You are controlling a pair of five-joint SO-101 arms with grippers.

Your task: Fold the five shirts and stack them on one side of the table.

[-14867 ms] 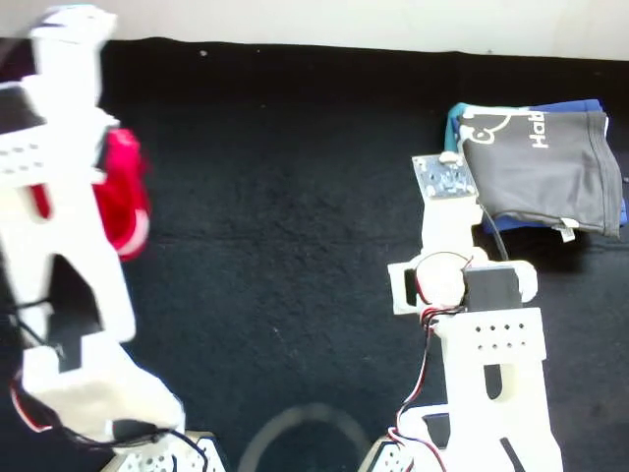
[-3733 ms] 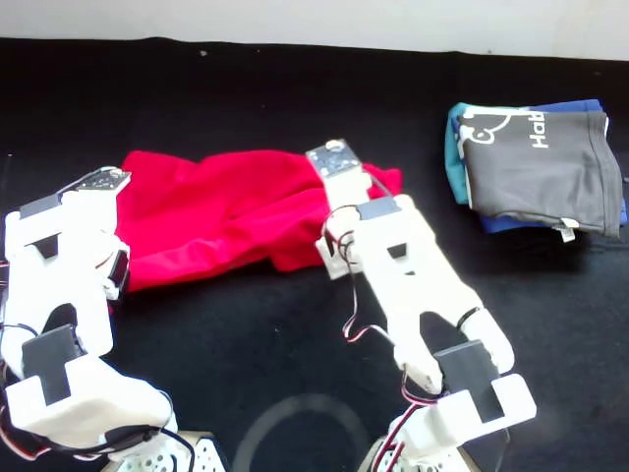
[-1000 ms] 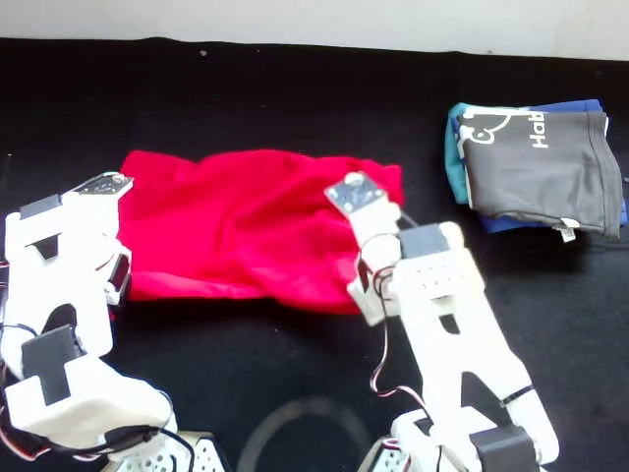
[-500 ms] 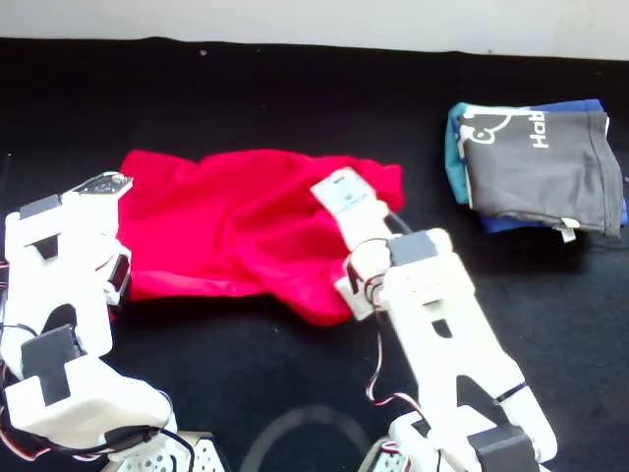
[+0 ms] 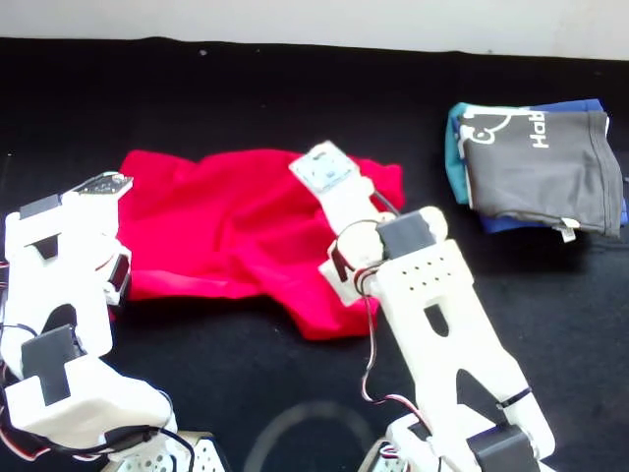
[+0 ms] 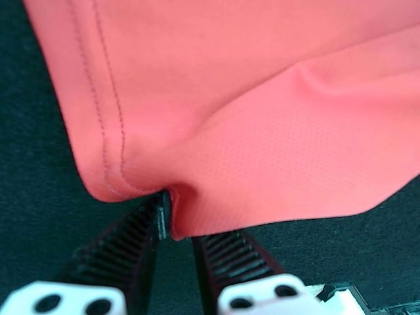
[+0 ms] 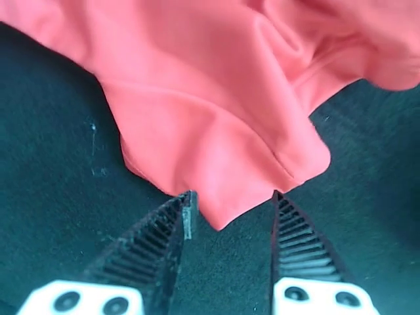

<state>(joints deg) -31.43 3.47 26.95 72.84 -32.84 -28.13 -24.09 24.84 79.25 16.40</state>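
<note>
Red shirt (image 5: 226, 226) lay rumpled on table (image 5: 295, 98), well apart from folded stack (image 5: 536, 167). Left gripper (image 6: 177, 226) pinched its hem corner. Right gripper (image 7: 230, 210), jaws spread, had swung inward and tugged the near corner forward. Flattening probably unfinished, no fold yet.

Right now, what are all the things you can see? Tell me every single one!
shirt: one, red, spread out and crumpled, middle-left of the table.
pile of folded shirts: one pile, grey on top with blue and teal edges under it, far right of the table.
table: one, black, under everything.
wall: one, white, behind the table.
left gripper: one, black fingers, shut on a hemmed corner of the shirt.
right gripper: one, black fingers, open, at the shirt's near edge.
</note>
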